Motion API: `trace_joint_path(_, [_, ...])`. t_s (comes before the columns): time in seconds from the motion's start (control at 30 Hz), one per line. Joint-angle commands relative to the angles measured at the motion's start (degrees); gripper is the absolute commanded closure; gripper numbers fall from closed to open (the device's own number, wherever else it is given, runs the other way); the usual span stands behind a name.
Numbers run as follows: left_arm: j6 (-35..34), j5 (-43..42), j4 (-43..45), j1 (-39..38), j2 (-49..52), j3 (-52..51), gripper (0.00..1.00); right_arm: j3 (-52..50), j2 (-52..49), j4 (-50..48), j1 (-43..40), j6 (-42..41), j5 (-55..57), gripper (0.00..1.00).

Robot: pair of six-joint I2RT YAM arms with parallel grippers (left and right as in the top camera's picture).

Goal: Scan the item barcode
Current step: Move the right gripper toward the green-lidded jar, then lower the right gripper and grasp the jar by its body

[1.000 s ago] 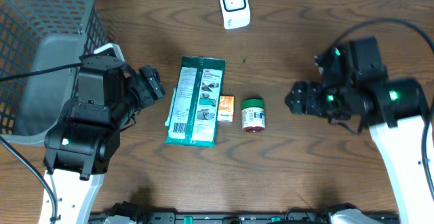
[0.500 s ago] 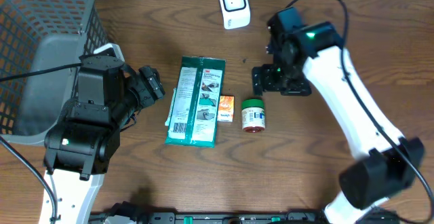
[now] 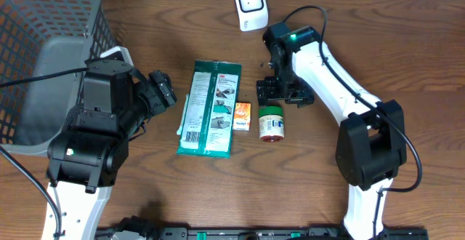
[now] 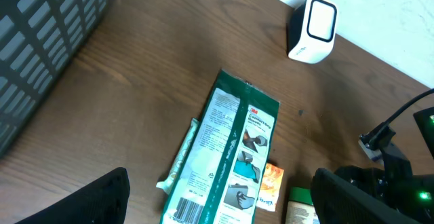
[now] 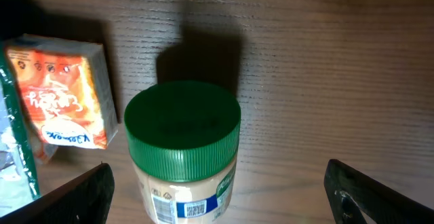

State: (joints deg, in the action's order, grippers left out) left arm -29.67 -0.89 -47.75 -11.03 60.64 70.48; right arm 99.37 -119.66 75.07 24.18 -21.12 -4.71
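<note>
**Right gripper wide at the jar**

The right gripper (image 3: pixel 278 94) is spread wide and empty. The green-lidded jar (image 5: pixel 183 149) lies on the worktop (image 3: pixel 363 22) just ahead of it, between its fingers and untouched. The white scanner (image 3: pixel 251 5) stands near, behind this gripper. The left gripper (image 3: pixel 166 91) is likewise wide and empty, with the green packet (image 3: pixel 211 109) just ahead of it.

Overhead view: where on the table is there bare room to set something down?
Bare table runs along the near edge, in front of the green packet and green-lidded jar. More lies right of the right arm, and between the basket and the scanner. Crowded in the middle: packet, orange box and jar side by side, right gripper at its lid.
</note>
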Motion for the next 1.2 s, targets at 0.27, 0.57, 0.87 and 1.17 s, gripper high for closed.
trace_joint_path(0.27, [1.2,1.0,-0.1,0.2,0.0,0.9,0.14,0.1,-1.7,-3.5,2.3,-3.4,0.6,0.04])
trace_joint_path(0.57, [1.2,1.0,-0.1,0.2,0.0,0.9,0.14,-3.0,-1.7,-7.3,3.3,-7.2,1.9,0.04])
trace_joint_path(0.87, [1.2,1.0,-0.1,0.2,0.0,0.9,0.14,-9.1,-1.7,-13.0,3.8,-7.6,1.8,0.05])
trace_joint_path(1.17, [1.2,1.0,-0.1,0.2,0.0,0.9,0.14,-11.2,-1.7,-15.5,4.0,-7.6,1.6,0.10])
